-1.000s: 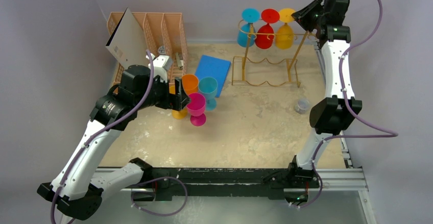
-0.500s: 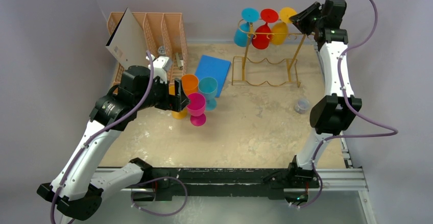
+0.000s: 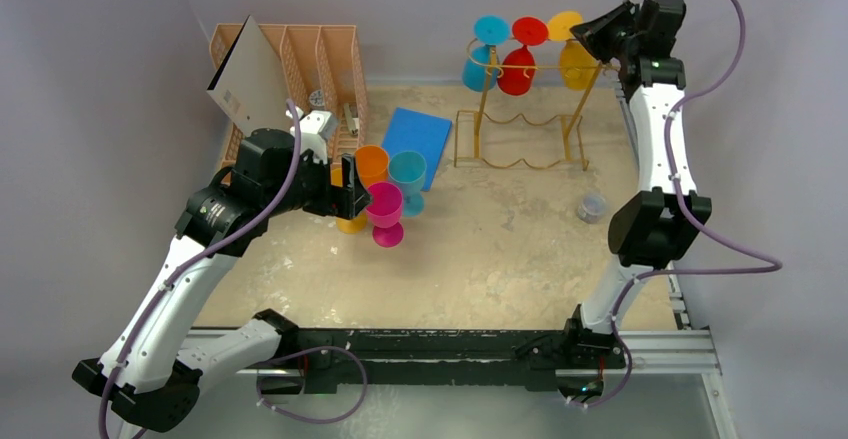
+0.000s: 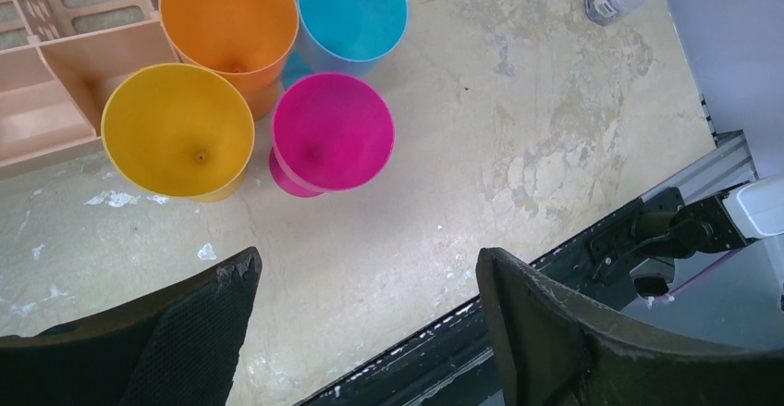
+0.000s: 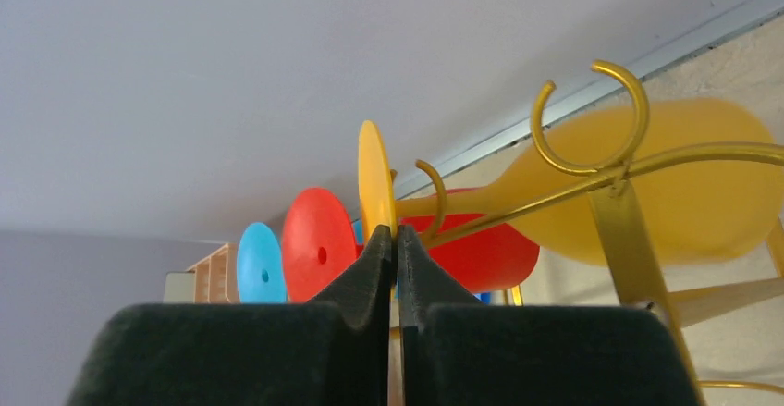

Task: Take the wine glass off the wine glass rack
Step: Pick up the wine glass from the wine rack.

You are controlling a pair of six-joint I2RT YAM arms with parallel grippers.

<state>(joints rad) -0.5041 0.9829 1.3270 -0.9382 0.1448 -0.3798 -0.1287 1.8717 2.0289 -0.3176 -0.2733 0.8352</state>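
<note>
The gold wire wine glass rack (image 3: 520,129) stands at the back of the table. Three wine glasses hang upside down from its top rails: blue (image 3: 483,64), red (image 3: 518,67) and yellow (image 3: 578,61). My right gripper (image 3: 592,31) is at the rack's right end, shut on the rim of the yellow wine glass's round foot (image 5: 376,179). The right gripper (image 5: 394,236) pinches that thin disc edge-on, and the yellow bowl (image 5: 684,184) tilts away behind the rail hook (image 5: 592,119). My left gripper (image 4: 365,267) hovers open over bare table, near several cups.
Orange (image 3: 372,164), teal (image 3: 407,171), magenta (image 3: 385,209) and yellow (image 3: 350,222) glasses stand upright by the left gripper. A peach file organizer (image 3: 300,69) holding a board, a blue sheet (image 3: 415,134) and a small jar (image 3: 591,207) are also on the table.
The right gripper has closed on the yellow glass's foot, and the yellow glass has shifted right along the rail, away from the red one. The left arm has not moved.
</note>
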